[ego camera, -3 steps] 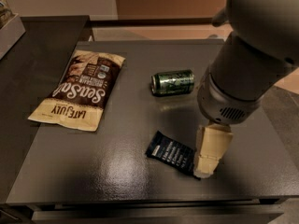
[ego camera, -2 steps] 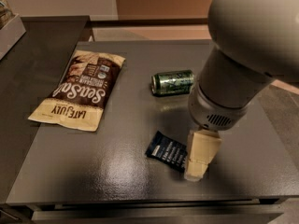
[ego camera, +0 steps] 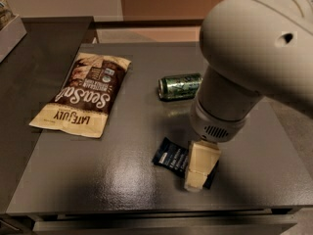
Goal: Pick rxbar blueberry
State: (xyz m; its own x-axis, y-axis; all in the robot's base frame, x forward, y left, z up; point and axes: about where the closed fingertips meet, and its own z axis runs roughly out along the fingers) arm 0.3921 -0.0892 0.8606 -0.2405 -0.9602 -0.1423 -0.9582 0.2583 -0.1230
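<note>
The rxbar blueberry [ego camera: 170, 157] is a small dark navy wrapper with white text, lying flat on the dark grey table [ego camera: 117, 175] near its front edge. My gripper [ego camera: 196, 178] hangs from the large white arm and is right on top of the bar's right half, still a little above the table surface. The gripper hides the bar's right end; only a dark corner shows past it.
A green soda can [ego camera: 179, 86] lies on its side behind the bar. A large brown-and-cream chip bag [ego camera: 84, 94] lies flat at the left. A second dark counter [ego camera: 29, 62] adjoins at the far left, with a pale box [ego camera: 9, 31] on it.
The arm has moved left and lower, so the gripper went from the bar's right edge to over the bar itself. The bar, can and bag have not moved.
</note>
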